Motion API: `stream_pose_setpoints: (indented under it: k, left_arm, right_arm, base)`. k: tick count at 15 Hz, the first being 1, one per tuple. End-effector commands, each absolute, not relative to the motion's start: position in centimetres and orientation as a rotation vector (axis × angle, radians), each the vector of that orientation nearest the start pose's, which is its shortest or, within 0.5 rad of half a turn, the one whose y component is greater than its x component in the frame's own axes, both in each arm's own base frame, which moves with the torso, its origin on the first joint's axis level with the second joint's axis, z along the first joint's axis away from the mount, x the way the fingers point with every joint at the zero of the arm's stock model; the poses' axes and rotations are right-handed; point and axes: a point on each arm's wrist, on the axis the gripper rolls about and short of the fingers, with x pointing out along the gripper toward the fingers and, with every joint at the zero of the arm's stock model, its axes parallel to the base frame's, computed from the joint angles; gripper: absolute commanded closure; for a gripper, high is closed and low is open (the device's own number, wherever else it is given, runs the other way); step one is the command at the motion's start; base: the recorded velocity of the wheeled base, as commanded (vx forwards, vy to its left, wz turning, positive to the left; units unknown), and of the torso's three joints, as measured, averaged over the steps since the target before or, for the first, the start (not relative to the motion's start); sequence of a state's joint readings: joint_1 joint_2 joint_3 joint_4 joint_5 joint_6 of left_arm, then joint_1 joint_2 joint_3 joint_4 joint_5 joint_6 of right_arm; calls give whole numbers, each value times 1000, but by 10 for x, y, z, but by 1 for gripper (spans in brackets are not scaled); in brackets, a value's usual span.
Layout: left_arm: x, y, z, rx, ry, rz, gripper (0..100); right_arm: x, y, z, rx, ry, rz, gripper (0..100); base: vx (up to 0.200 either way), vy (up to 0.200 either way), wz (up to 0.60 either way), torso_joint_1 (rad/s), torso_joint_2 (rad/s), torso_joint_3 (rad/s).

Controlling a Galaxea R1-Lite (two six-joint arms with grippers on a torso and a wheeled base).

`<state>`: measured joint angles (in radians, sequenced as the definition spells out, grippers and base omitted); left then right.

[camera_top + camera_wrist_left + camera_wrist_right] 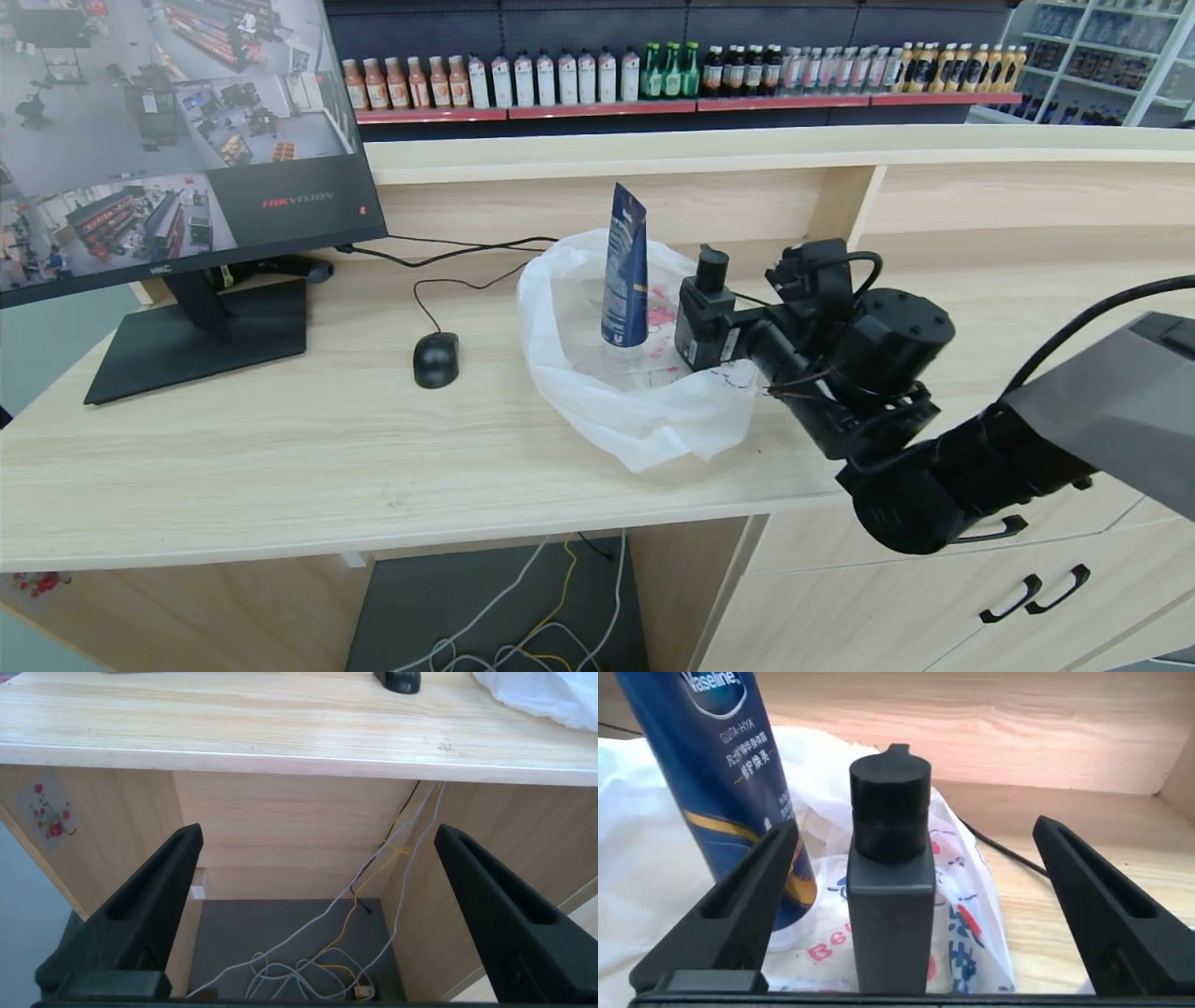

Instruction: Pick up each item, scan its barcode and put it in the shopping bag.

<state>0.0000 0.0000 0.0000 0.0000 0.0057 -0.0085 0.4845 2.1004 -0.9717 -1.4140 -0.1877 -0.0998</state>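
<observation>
Right wrist view: right gripper (915, 831) spread wide, straddling dark grey square bottle with black cap (892, 877), no contact. Head view: bottle and upright blue plastic tube (625, 271) stand in white plastic shopping bag (597, 392). Left wrist view: left gripper (320, 831) spread, empty, below light wooden counter (234, 719).

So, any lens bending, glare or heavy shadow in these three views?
Head view: the counter edge bows from the wide lens; soft shadow by the mouse. Left wrist view: the recess below is shaded. Right wrist view: no glare on the blue tube.
</observation>
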Motion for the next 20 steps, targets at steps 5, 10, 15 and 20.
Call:
stream_pose_setpoints:
  k: [5,10,15,20]
  left_arm:
    - [-23,0,75,-9,0,8,0]
    - [-23,0,75,-11,0,8,0]
    - [-23,0,75,-11,0,8,0]
    - [-23,0,75,-15,0,8,0]
  right_arm:
    - [238,123,164,-21,-230,324,0]
    - [151,76,159,-26,-193,325,0]
    - [83,37,172,-19,-264,289,0]
    - [-2,-3,117,-144,-61,363,0]
  base:
    - [0,0,0,0,0,0]
    - [0,0,0,0,0,0]
    - [0,0,0,0,0,0]
    - [0,0,0,0,0,0]
